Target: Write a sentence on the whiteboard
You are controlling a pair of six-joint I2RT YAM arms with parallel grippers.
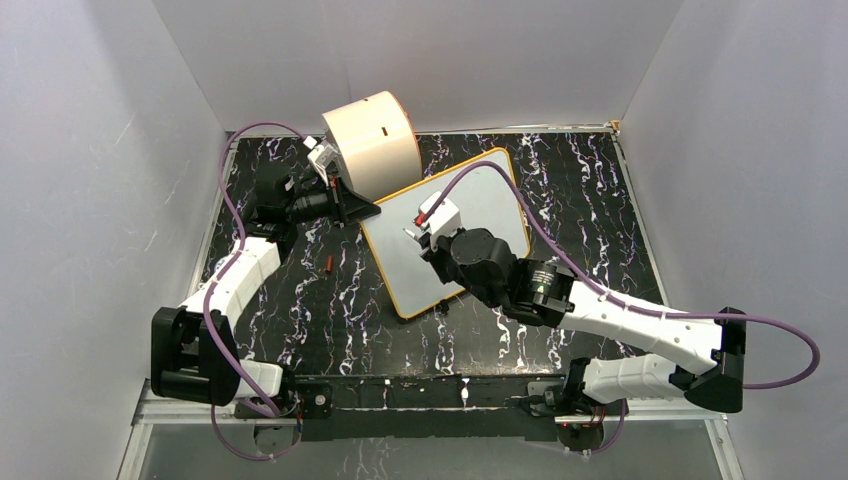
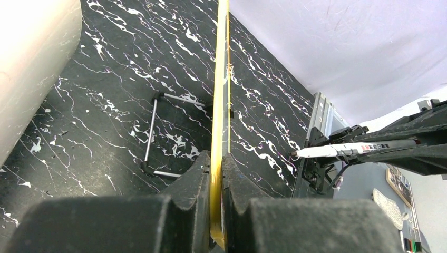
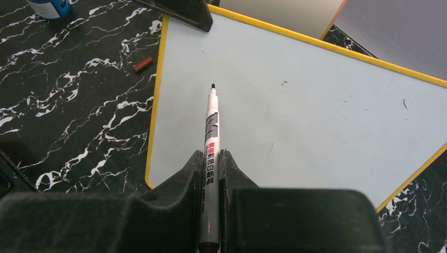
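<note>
The whiteboard, glossy white with a yellow-orange rim, lies tilted on the black marbled table. My left gripper is shut on the board's left edge; in the left wrist view its jaws pinch the yellow rim edge-on. My right gripper is shut on a white marker, whose dark tip hovers over the board's left part. The marker also shows from the left wrist. The sentence is not written yet; the board's face shows only a few small dark specks.
A cream cylinder drum stands behind the board's far left corner. A small red-brown cap lies on the table left of the board. A thin metal wire stand sits beside the board. White walls enclose the table.
</note>
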